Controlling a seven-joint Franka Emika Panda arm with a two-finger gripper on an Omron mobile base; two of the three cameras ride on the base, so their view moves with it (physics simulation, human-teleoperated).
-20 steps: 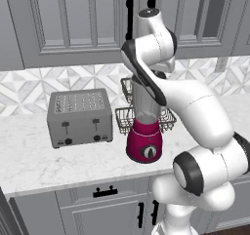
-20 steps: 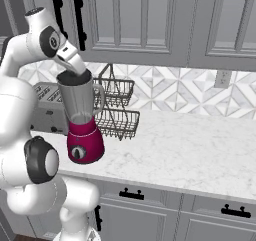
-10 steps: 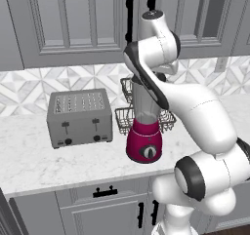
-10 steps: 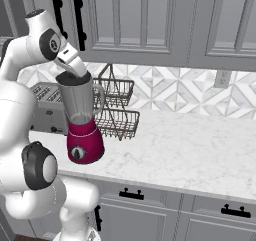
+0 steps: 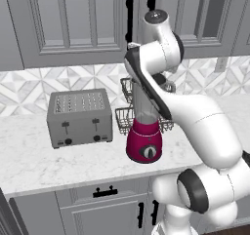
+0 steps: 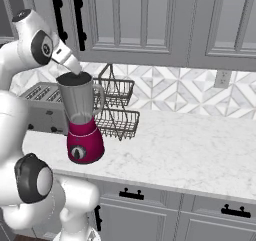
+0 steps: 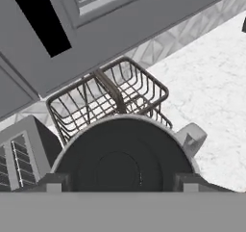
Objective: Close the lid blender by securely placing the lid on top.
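The blender point(image 6: 84, 135) stands near the counter's front edge, with a magenta base point(image 5: 144, 142) and a clear greyish jar with a side handle point(image 7: 193, 137). The round black lid point(image 7: 120, 164) lies flat inside the jar's rim, seen as a dark cap point(image 6: 74, 78) at the jar top. My gripper point(image 6: 73, 70) hangs directly over it, pointing down. In the hand view the gripper point(image 7: 118, 182) is open, its fingertips point(image 7: 54, 181) set wide on either side of the lid's disc. No part of the lid is pinched between them.
A grey toaster point(image 5: 80, 117) sits left of the blender. A two-tier wire basket point(image 6: 117, 107) stands right behind the jar against the tiled wall. Upper cabinet doors with black handles point(image 6: 67, 15) hang close above the arm. Bare marble counter point(image 6: 200, 140) stretches to the right.
The arm's upper links have shifted slightly. The gripper stays over the jar top, and the blender has not moved.
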